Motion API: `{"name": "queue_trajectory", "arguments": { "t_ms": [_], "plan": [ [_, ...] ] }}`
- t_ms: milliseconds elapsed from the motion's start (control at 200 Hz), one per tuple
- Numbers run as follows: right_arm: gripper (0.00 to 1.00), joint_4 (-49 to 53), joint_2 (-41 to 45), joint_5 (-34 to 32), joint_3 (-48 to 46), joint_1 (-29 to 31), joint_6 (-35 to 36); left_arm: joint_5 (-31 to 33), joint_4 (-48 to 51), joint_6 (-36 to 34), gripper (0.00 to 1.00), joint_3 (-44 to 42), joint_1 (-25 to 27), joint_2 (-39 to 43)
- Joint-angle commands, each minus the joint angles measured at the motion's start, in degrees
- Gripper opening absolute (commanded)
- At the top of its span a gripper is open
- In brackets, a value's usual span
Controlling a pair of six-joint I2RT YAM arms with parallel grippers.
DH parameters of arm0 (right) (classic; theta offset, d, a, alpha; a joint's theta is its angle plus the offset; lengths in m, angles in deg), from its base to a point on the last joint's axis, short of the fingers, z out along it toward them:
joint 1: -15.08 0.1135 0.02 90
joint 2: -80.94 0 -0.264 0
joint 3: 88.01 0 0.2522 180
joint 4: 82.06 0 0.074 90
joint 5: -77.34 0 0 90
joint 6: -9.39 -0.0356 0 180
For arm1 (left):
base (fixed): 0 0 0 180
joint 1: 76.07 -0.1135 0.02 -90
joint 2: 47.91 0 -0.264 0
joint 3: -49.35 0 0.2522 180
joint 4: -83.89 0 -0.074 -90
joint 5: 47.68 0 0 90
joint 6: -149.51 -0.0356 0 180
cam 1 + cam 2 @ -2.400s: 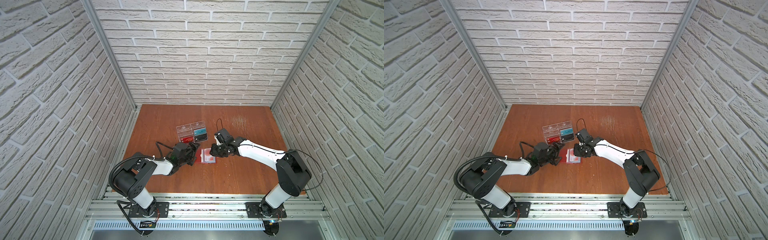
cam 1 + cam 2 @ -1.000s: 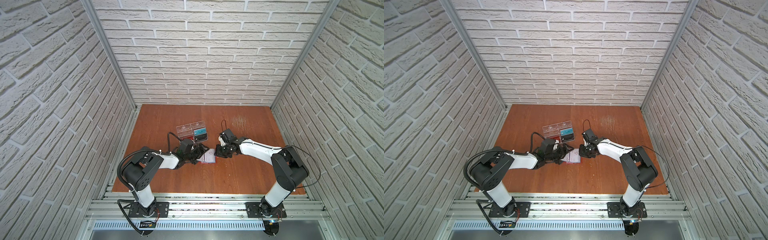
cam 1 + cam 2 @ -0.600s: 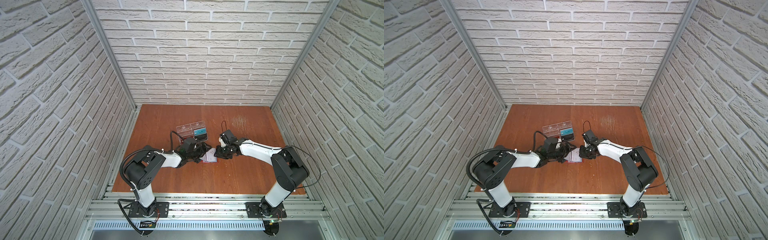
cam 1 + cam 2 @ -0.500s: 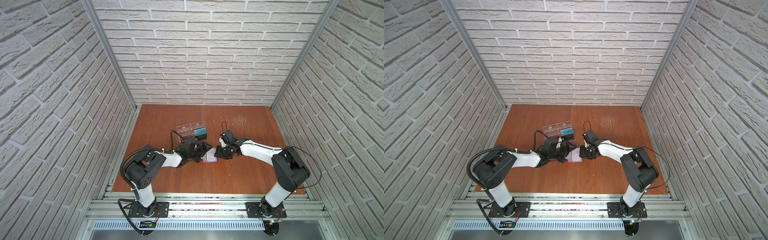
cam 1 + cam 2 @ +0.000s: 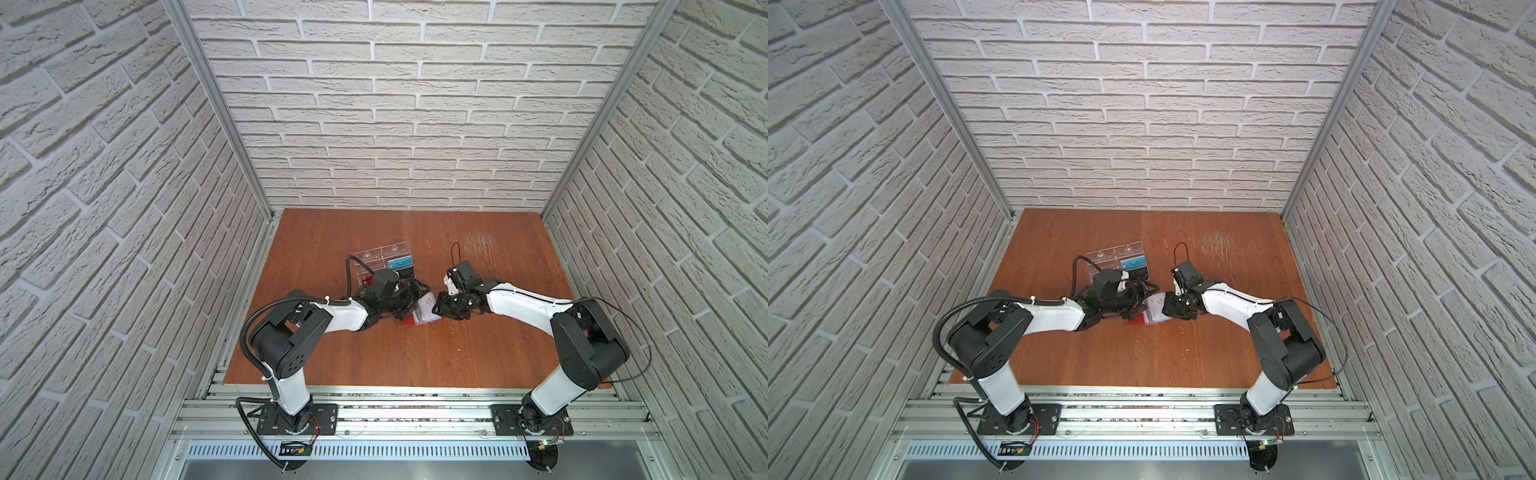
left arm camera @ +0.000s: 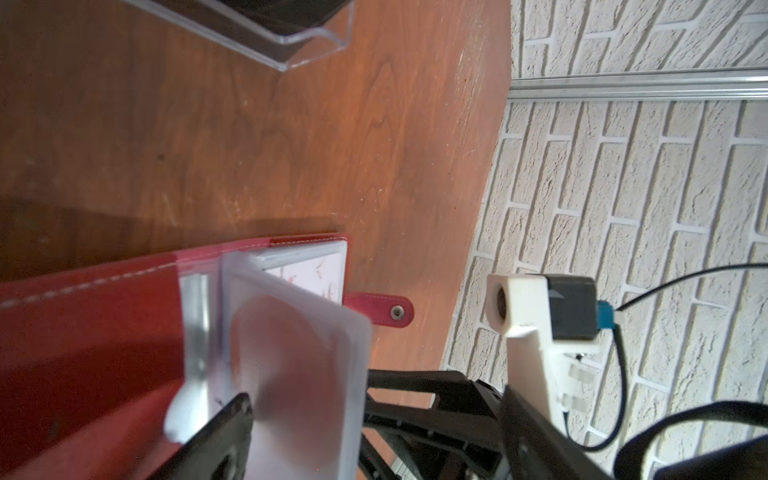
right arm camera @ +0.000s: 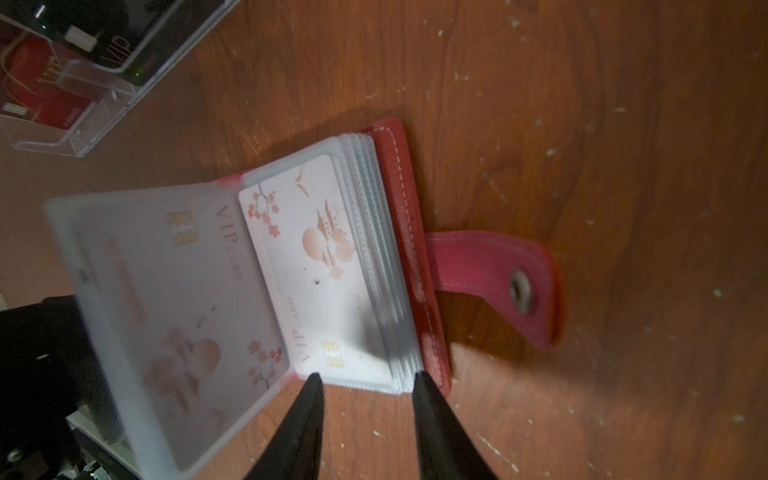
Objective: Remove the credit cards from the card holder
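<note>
The red card holder (image 5: pixel 406 321) (image 7: pixel 415 249) lies open at mid-table in both top views, snap tab (image 7: pixel 494 282) out to the side. One white blossom credit card (image 7: pixel 307 257) lies in the top clear sleeve. Another white card (image 7: pixel 178 299) sits in a sleeve page that stands lifted. My left gripper (image 5: pixel 413 298) (image 6: pixel 382 436) is open, and that page leans on one of its fingers (image 6: pixel 224 432). My right gripper (image 5: pixel 437 309) (image 7: pixel 366 376) is open, with its tips at the near edge of the sleeve stack, holding nothing.
A clear acrylic rack (image 5: pixel 384 259) (image 7: pixel 95 104) stands just behind the left gripper, with a teal VIP card (image 5: pixel 400 263) and a red card (image 5: pixel 365 280) in it. Brick walls close in three sides, and metal rails run along the table's front edge.
My right gripper's jaws have spread apart at the holder's edge. My left gripper has come in over the holder, and a sleeve page now stands lifted.
</note>
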Motion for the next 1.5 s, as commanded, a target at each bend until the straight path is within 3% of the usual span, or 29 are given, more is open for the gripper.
{"name": "queue_trajectory", "arguments": {
  "t_ms": [0,435,760,1495],
  "plan": [
    [0.40,-1.3,3.0,1.2,-1.7,-1.4,0.3,1.3,0.0,-0.3,0.92,1.9,0.8,-0.4],
    [0.48,-0.8,3.6,3.4,-0.2,-3.5,1.9,2.0,-1.2,1.1,0.92,3.7,1.1,-3.1],
    [0.48,-0.9,-4.1,4.9,5.6,-3.5,3.4,1.7,-1.5,1.0,0.94,0.2,-1.0,-0.7],
    [0.30,-6.5,-10.5,5.5,0.9,-3.5,2.9,-1.0,-11.5,0.9,0.91,-2.6,-1.4,-4.4]
  ]
}}
